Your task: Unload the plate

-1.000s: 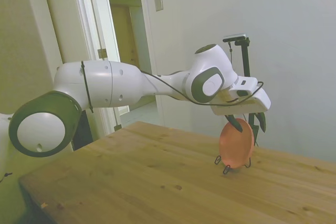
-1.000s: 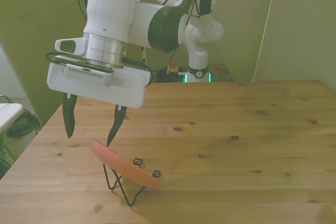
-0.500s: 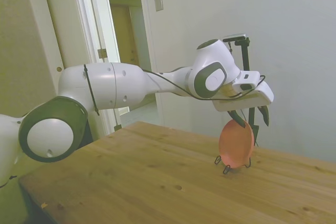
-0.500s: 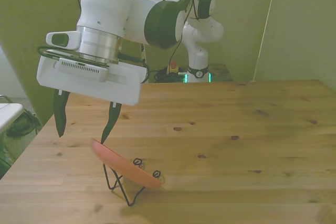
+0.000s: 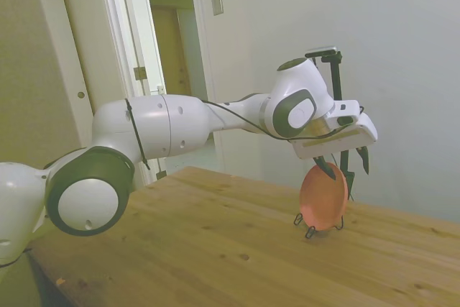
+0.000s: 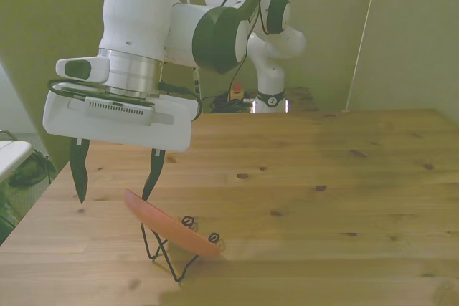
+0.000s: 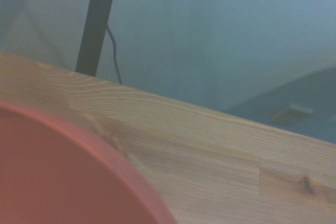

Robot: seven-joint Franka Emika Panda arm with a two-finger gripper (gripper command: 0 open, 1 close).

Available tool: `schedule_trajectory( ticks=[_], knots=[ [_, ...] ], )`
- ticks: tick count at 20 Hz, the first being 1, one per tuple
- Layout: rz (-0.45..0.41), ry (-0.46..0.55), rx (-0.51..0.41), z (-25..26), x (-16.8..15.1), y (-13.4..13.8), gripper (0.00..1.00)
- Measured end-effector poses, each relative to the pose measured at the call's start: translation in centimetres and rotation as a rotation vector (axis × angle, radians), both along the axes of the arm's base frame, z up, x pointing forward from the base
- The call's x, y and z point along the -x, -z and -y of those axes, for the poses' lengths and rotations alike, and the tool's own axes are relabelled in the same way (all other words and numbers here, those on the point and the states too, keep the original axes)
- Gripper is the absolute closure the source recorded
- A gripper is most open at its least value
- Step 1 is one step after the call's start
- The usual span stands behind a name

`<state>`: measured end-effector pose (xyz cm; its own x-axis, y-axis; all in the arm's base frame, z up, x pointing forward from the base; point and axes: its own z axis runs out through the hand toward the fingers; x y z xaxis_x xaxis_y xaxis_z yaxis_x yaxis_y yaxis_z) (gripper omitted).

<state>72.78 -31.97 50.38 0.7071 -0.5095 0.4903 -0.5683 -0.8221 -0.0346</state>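
Salmon-pink, smooth plate leans tilted in a wire stand — the gripper spread wide just above it.

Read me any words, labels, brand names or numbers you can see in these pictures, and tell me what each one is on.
There is no readable text in any view.
The plate is plain salmon pink, with no print.
The wire stand holding it carries no label.
The gripper housing shows only a ribbed strip, no lettering.
The wall plate beside the doorway is blank.
The wooden table shows only grain and knots.
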Motion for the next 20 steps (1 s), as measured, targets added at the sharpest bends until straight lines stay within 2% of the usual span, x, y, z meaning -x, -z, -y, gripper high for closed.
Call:
schedule_trajectory(
  ticks=[9,20],
  knots=[
    [-0.004,-0.094,-0.004,1.2,0.2,-0.1,1.0],
    [-0.016,-0.117,-0.032,1.1,0.0,0.8,1.0]
  ],
)
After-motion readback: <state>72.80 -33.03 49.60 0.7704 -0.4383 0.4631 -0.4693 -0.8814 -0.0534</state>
